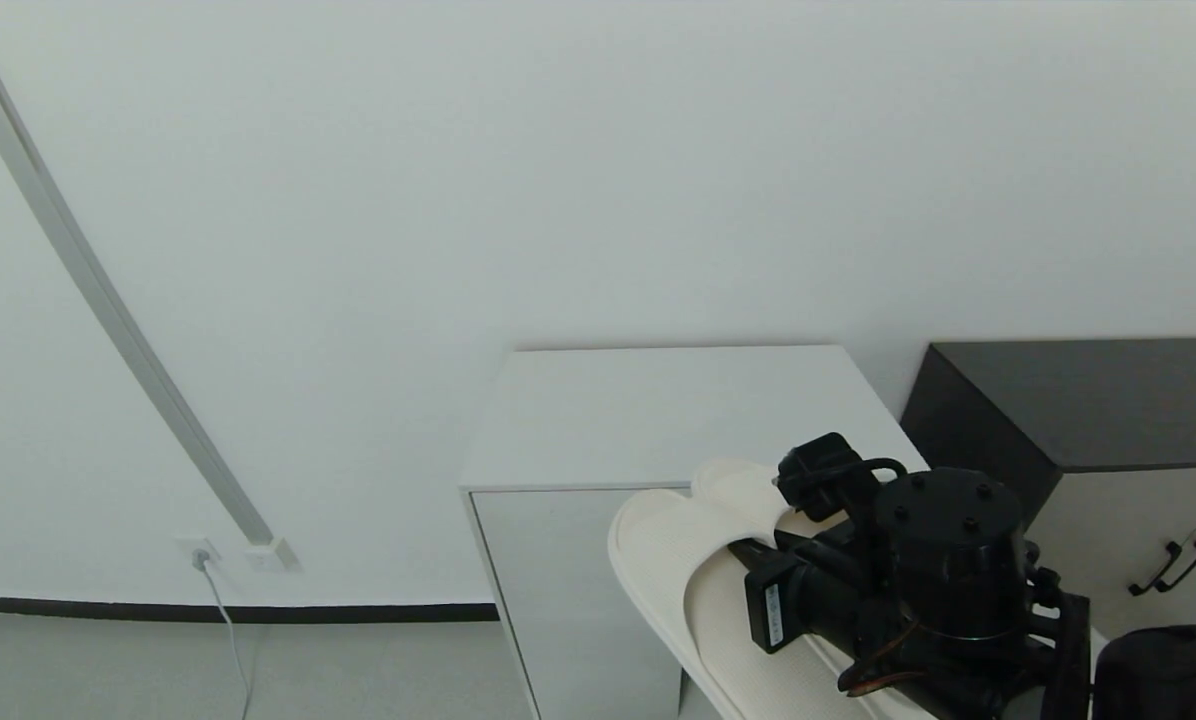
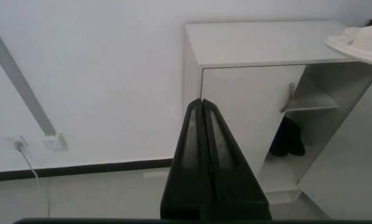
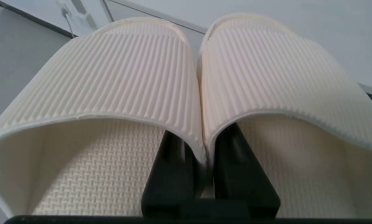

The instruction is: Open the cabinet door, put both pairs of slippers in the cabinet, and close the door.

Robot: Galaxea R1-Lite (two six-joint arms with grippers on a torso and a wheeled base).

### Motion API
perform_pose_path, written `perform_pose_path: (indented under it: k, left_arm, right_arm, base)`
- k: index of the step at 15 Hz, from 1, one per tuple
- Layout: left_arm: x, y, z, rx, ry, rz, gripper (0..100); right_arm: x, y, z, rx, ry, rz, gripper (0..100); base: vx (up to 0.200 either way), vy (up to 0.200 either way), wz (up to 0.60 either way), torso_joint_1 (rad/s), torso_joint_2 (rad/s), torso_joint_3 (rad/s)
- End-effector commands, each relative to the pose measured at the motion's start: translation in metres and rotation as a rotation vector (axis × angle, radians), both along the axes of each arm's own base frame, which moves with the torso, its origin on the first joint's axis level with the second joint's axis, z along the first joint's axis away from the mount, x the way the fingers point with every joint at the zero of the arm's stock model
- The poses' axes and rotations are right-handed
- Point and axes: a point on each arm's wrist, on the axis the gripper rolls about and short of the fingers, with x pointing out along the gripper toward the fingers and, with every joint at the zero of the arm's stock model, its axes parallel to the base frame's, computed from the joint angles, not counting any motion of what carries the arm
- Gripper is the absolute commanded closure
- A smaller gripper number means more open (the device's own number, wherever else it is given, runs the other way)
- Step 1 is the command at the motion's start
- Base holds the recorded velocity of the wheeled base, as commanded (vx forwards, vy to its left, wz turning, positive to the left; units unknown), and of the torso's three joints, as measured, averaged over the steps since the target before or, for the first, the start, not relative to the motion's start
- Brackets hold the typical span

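A pair of cream ribbed slippers (image 3: 136,81) is held side by side in my right gripper (image 3: 201,155). It is shut on their two adjoining inner walls, one finger inside each slipper. In the head view the slippers (image 1: 658,560) hang in front of the white cabinet (image 1: 658,410), level with its top edge. The left wrist view has the cabinet (image 2: 254,43) with its right side open, a shelf (image 2: 313,99) inside and a dark object (image 2: 288,138) on the bottom. My left gripper (image 2: 201,102) is shut and empty, well back from the cabinet.
A dark-topped cabinet (image 1: 1088,400) with two black handles (image 1: 1173,565) stands right of the white one. The closed left door (image 2: 248,118) carries a handle (image 2: 290,96). A wall socket with a cable (image 1: 198,553) and a slanted wall trim (image 1: 108,300) lie to the left.
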Motion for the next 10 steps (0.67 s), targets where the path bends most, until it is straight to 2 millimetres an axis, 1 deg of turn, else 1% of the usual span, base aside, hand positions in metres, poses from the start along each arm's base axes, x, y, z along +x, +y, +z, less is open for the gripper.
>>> perform_pose_path:
  k: [1,2,6,10]
  left_arm:
    - [0.0001,0.0000,0.0000,-0.001,0.001,0.000,100]
    - [0.0001,0.0000,0.0000,-0.001,0.001,0.000,100]
    - [0.0001,0.0000,0.0000,-0.002,0.002,0.000,100]
    - [0.0001,0.0000,0.0000,-0.004,0.002,0.002,100]
  right_arm:
    - [-0.0001,0.0003,-0.0002,0.000,0.000,0.001,100]
    - [-0.0003,0.0001,-0.0006,-0.002,0.001,0.001,100]
    - [0.0005,-0.0004,-0.0012,-0.004,0.003,-0.003,100]
    - [0.0008,-0.0048,-0.0061,-0.020,0.016,-0.014,100]
  base:
    - [0.000,-0.200,0.00,0.002,0.01,0.007]
    - [0.000,-0.200,0.00,-0.002,0.00,0.002]
    - [0.000,0.000,0.00,0.000,0.00,0.000]
    - [0.000,0.000,0.00,0.000,0.00,0.000]
